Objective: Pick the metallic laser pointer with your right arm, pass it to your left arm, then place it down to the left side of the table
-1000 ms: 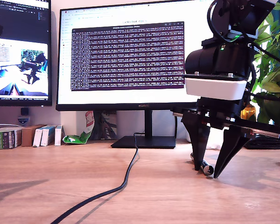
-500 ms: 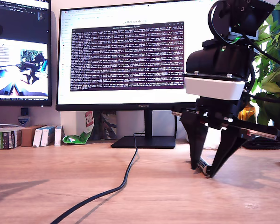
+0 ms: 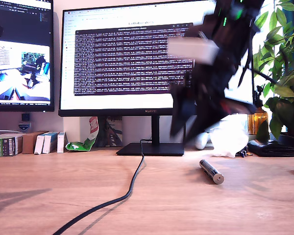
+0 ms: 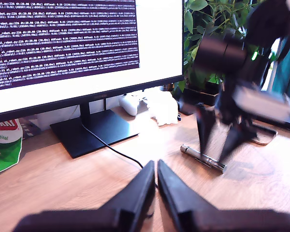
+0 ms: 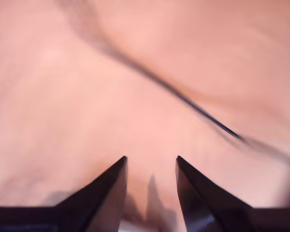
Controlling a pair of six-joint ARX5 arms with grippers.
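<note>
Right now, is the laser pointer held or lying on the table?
Lying on the table: the laser pointer rests flat, my second gripper open, nothing between its fingers.

A large monitor (image 3: 132,58) with dark terminal text stands on a black base (image 3: 152,149), well behind my second end effector (image 5: 151,166). A second screen (image 3: 20,54) sits beside it. Leafy houseplants (image 3: 279,63) catch daylight. Small boxes (image 3: 24,142) line the pale wall (image 3: 57,5).

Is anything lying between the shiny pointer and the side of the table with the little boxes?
Yes: the black cable crosses the table between the laser pointer and that side, lying flat.
</note>
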